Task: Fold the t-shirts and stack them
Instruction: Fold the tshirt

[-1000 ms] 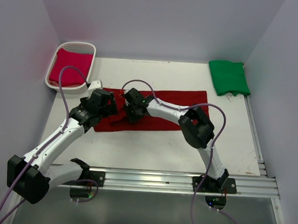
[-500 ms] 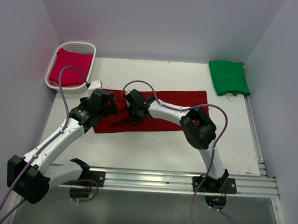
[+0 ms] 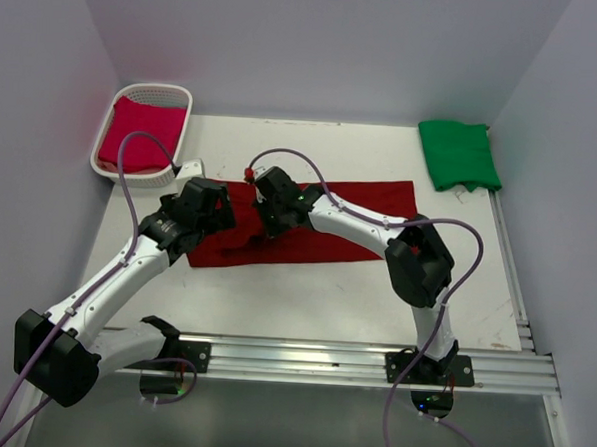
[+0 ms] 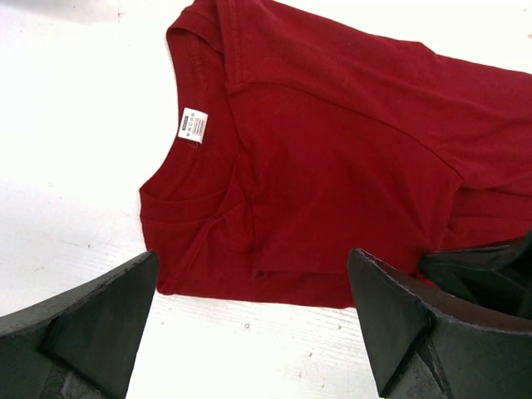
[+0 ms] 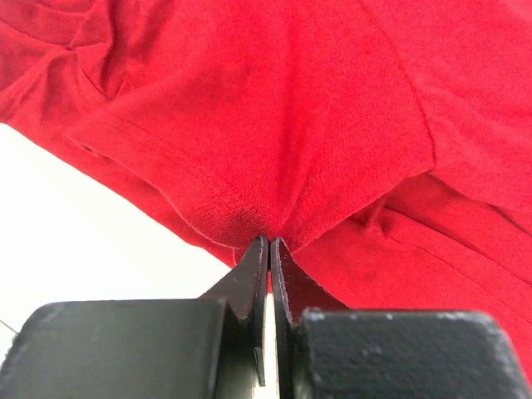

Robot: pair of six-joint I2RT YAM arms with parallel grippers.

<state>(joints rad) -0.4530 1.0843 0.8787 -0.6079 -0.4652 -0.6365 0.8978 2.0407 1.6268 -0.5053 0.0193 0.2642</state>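
So, right claw [image 5: 268,246] has a pinch of the maroon tee [image 3: 318,230], left claw [image 4: 253,258] idle

Quick status from my end. The maroon tee lies spread in a long strip across the middle of the table [image 3: 325,295], collar end toward the left. Right claw is closed all the way down on a bit of hem, I think the sleeve edge. On the wrist cam you can see the cloth pucker into the jaws. It's a thin pinch, one or two layers by the look of it. I'd guess that's the point: grab only the flap that needs folding over, not the whole body.

Left claw is spread as wide as it goes and has nothing in it. It hangs just above the collar end, near the white label [image 4: 193,125], probably so it can pin or grab that side when the fold goes over.

Green tee [image 3: 458,155] sits folded in the far right corner, which looks like the start of the stack. The pinkish tee [image 3: 141,135] lies in the white basket [image 3: 155,92] at the far left, not dealt with yet as far as I can tell.

My worry: such a shallow pinch could slip as I lift.
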